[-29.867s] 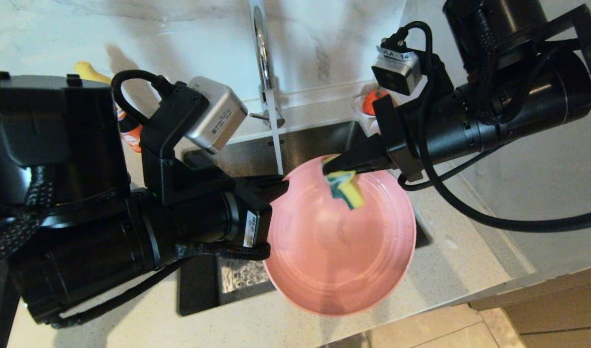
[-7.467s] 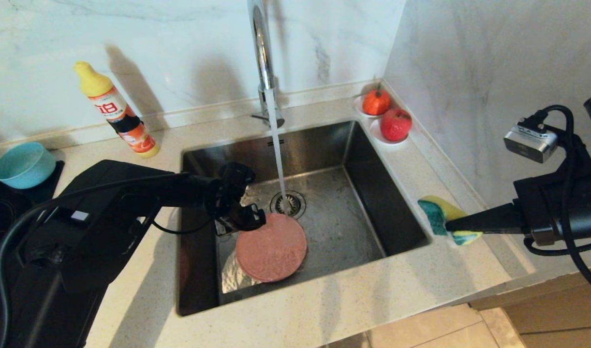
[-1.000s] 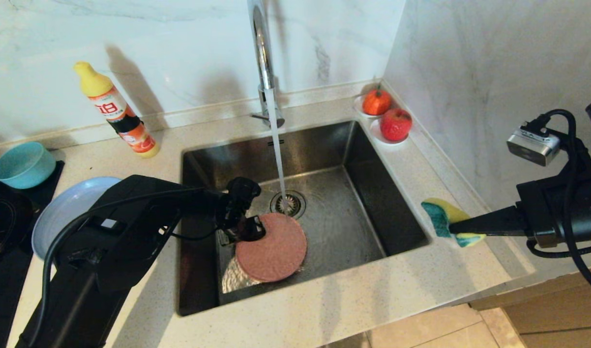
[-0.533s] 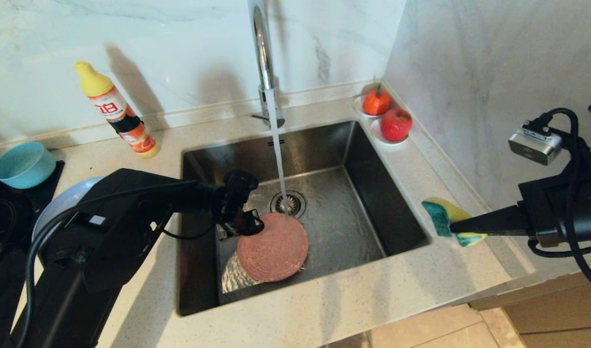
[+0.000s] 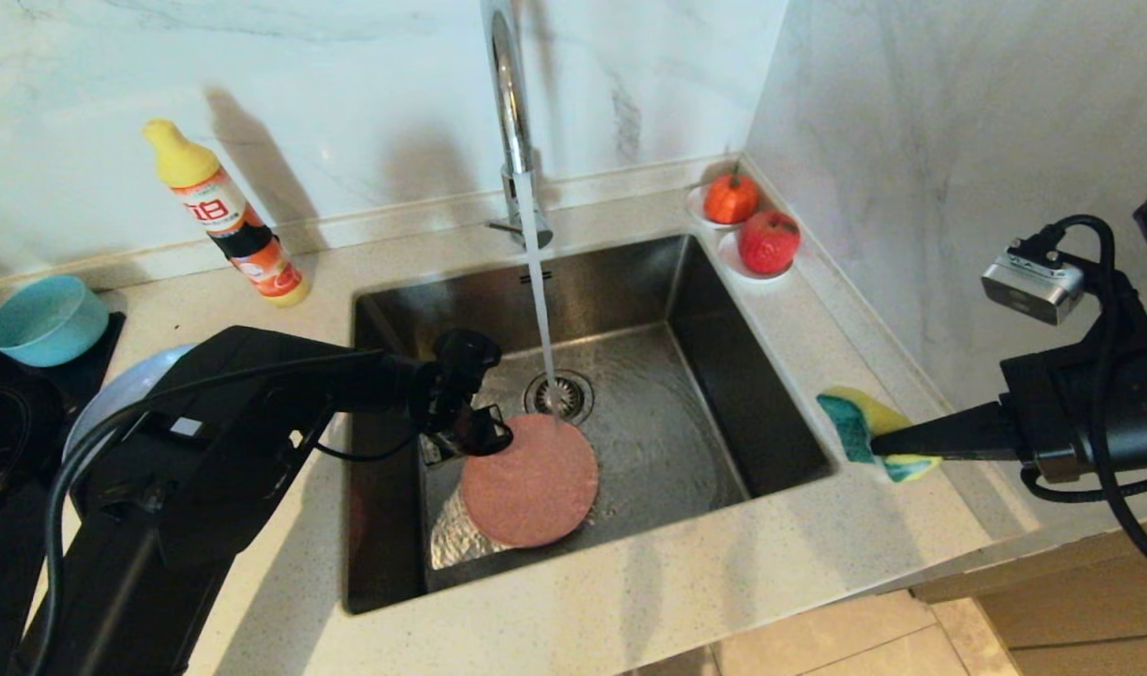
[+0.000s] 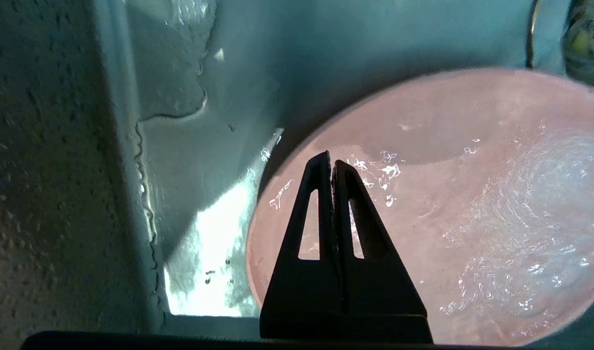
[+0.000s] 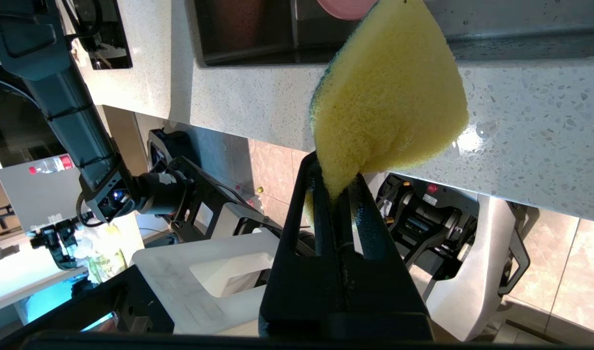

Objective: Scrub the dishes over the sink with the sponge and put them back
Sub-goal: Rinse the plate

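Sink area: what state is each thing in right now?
tap: running into the sink
pink plate: flat in the basin, wet
left gripper: shut over the plate's rim
right gripper: shut on the sponge
teal bowl: upright on the counter

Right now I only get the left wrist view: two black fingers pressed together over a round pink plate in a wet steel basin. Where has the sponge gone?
Observer: The yellow sponge with the green scouring side is outside the stainless steel sink. The right gripper is shut on it above the counter to the sink's right.
Operator: Is water running?
Observer: Yes. A stream falls from the tall chrome tap onto the pink plate, just beside the round drain.
Operator: Any other dishes?
Observer: A small teal-blue bowl stands at the counter's far left, and a pale bluish plate shows partly behind the left arm.
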